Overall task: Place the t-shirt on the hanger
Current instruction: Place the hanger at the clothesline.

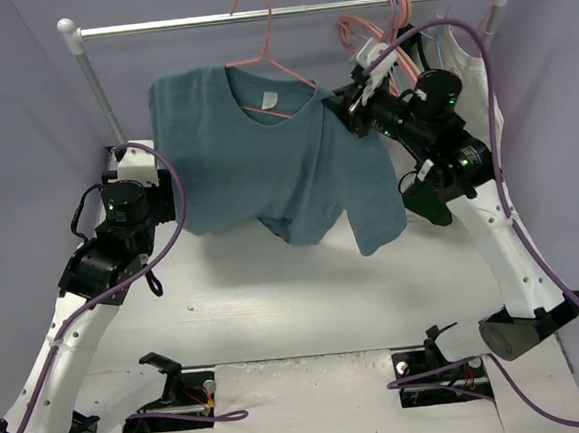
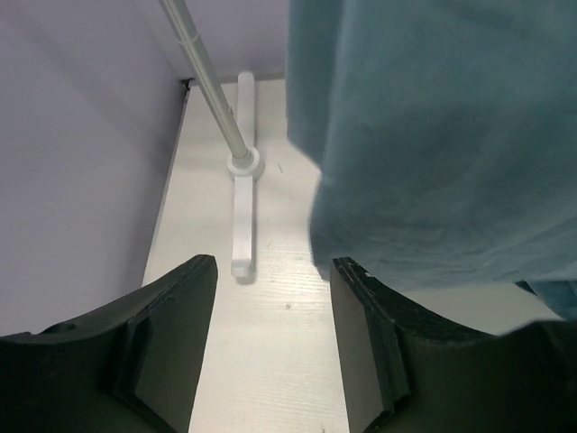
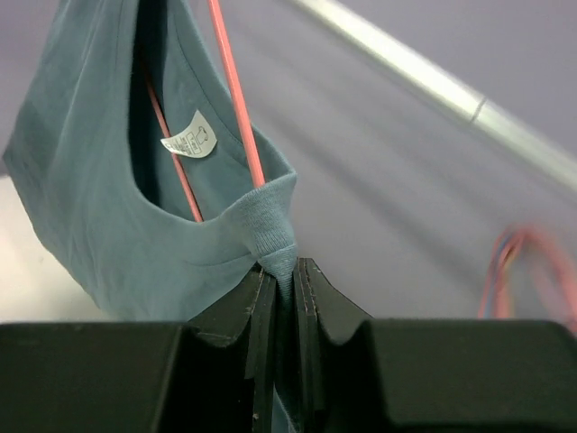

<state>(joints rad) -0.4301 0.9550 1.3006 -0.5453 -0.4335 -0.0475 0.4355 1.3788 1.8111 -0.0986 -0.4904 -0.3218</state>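
Observation:
The teal-blue t-shirt (image 1: 266,168) hangs from the rail on a pink hanger (image 1: 258,33), whose hook is over the rail and whose arms run inside the neck. My right gripper (image 1: 343,107) is shut on the shirt's neck rib; in the right wrist view the collar (image 3: 270,225) is pinched between the fingers (image 3: 287,271), with the hanger's pink wire (image 3: 236,99) and the white neck label (image 3: 190,140) just beyond. My left gripper (image 1: 173,201) is open and empty at the shirt's left edge; in the left wrist view the shirt (image 2: 433,135) hangs just past the right finger (image 2: 370,334).
A metal clothes rail (image 1: 284,13) on white posts spans the back. Several spare pink hangers (image 1: 379,19) and a pale blue hanger hang at its right end beside a white top (image 1: 474,72). The rail's left post and white foot (image 2: 242,180) stand ahead of my left gripper.

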